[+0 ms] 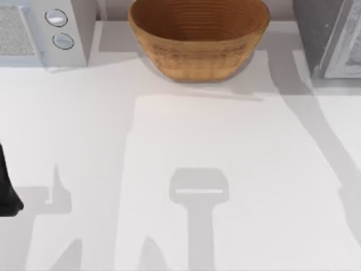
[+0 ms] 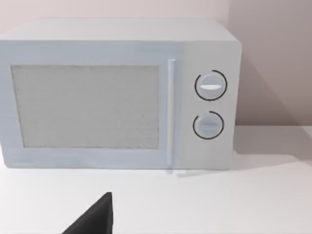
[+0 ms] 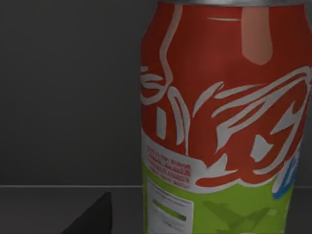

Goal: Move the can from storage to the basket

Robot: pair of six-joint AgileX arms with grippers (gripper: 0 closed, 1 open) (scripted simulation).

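While can stands upright in dark storage | gripper states: can't tell

The basket at the top middle of the frame is woven wicker, ribbed and matt. The can looks like printed metal, smooth with a soft sheen. The cabinet at upper right is speckled, stone-like and matt. The microwave is smooth plastic with shiny silver knobs. The surface is plain, matt white.

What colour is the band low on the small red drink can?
Lime green, clearest in the right wrist view on the small red drink can.
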